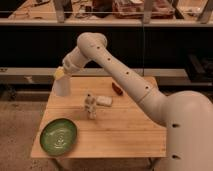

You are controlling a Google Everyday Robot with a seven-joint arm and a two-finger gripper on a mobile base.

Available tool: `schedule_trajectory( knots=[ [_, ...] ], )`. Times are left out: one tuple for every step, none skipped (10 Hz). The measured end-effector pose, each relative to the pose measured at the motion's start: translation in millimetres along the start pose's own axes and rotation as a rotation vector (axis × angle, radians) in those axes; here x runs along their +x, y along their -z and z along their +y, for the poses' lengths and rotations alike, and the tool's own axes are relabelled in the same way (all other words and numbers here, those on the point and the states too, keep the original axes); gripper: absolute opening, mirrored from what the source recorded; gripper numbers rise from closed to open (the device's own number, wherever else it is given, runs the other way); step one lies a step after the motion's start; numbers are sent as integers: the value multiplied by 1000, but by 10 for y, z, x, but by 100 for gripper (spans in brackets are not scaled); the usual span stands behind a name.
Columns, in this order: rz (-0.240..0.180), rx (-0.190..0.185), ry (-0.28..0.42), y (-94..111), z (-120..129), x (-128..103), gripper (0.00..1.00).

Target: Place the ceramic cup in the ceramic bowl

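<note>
The ceramic cup (62,87), small, white and tapered, is held upright at the back-left corner of the wooden table (125,131). My gripper (60,75) sits right on top of it, shut on the ceramic cup's rim, its fingertips hidden by the wrist. Whether the cup's base touches the wood cannot be told. The ceramic bowl (58,136), wide, shallow and green with paler rings, lies at the table's front-left corner, well in front of the cup and apart from it.
A small pale knobbly figurine (90,106) stands mid-table. Beside it lie a flat white block (104,100) and, further back, a dark red object (116,88). My arm spans the table's back right. Dark shelving runs behind the table.
</note>
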Motion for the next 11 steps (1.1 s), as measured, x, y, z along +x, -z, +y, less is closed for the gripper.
schedule_trajectory(
  knots=[
    [-1,2,2,-5,-14,-1,0],
    [-2,6,9,-16,-49,-9,0],
    [-8,18,32,-36,-168,-33,0],
    [-20,36,77,-82,-386,-97,0],
    [-37,62,143,-148,-695,-237,0],
    [-48,81,187,-195,-901,-376,0],
    [-56,102,229,-239,-1094,-512,0],
    [-77,123,302,-316,-1354,-749,0],
    [-100,125,341,-365,-1434,-917,0],
    [-131,124,385,-429,-1471,-1146,0],
    [-158,119,418,-491,-1470,-1367,0]
  ],
)
